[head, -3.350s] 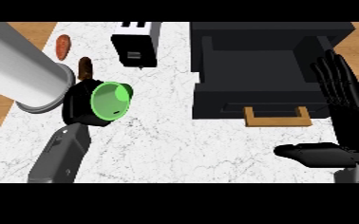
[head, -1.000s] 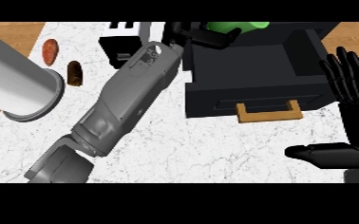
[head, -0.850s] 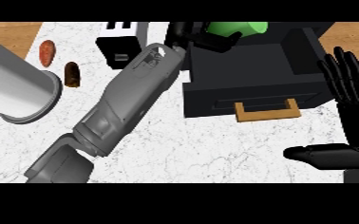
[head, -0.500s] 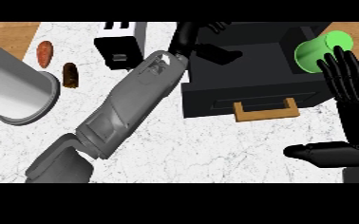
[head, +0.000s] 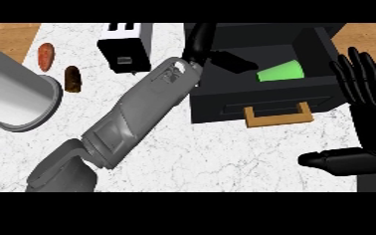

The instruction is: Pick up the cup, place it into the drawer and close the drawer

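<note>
the green cup (head: 283,71) lies on its side inside the open drawer (head: 220,92), just beyond the left hand (head: 209,47), which hovers over the drawer's back corner with fingers spread and nothing in them. the right hand (head: 358,79) rests open at the drawer's far side, fingers up. closing comes next: lift the left hand clear of the drawer walls first, then push squarely on the front by the tan handle (head: 277,115) so it slides straight.
</note>
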